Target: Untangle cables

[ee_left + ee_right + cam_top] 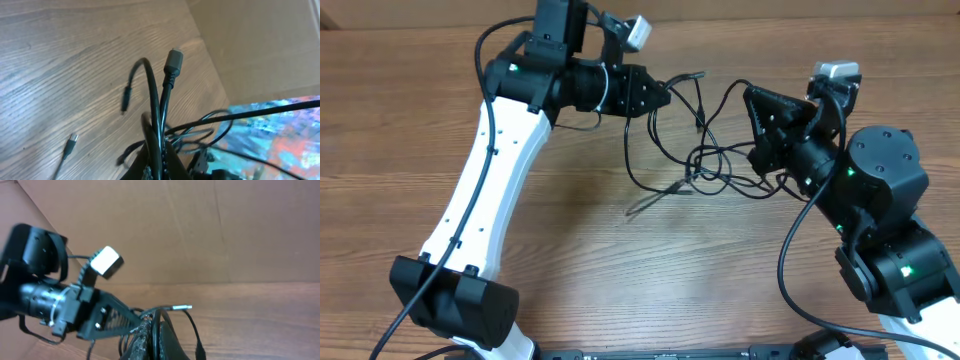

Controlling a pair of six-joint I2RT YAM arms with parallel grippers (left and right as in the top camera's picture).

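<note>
Both tools are shut on strands of the cables [708,162]: the left gripper [664,97] pinches dark cords that rise out from between its fingers in its wrist view, one ending in a grey plug [174,61] standing above the jaws; the right gripper [752,97] is closed on a strand that arches over its tips, with a silver-tipped plug [182,307] jutting just beyond. Between the two, the cords sag into a loose knot of overlapping loops, nearer the right gripper than the left; whether that knot rests on the wooden table [570,260] or hangs just over it I cannot tell; a pale-tipped end [665,192] trails out of it toward the front. The step in hand looks like drawing the bundle apart, and doing it well probably means parting the arms slowly and at an even height, so the loops open rather than cinch down. It is worth watching the crossing point in the overhead view; if the loops tighten there, ease back and lift one side so a free end can slide through. The grips sit close to the plug ends, so a hard pull risks a cord slipping out; the cords are thin and limp, so they should follow gentle tension readily.
</note>
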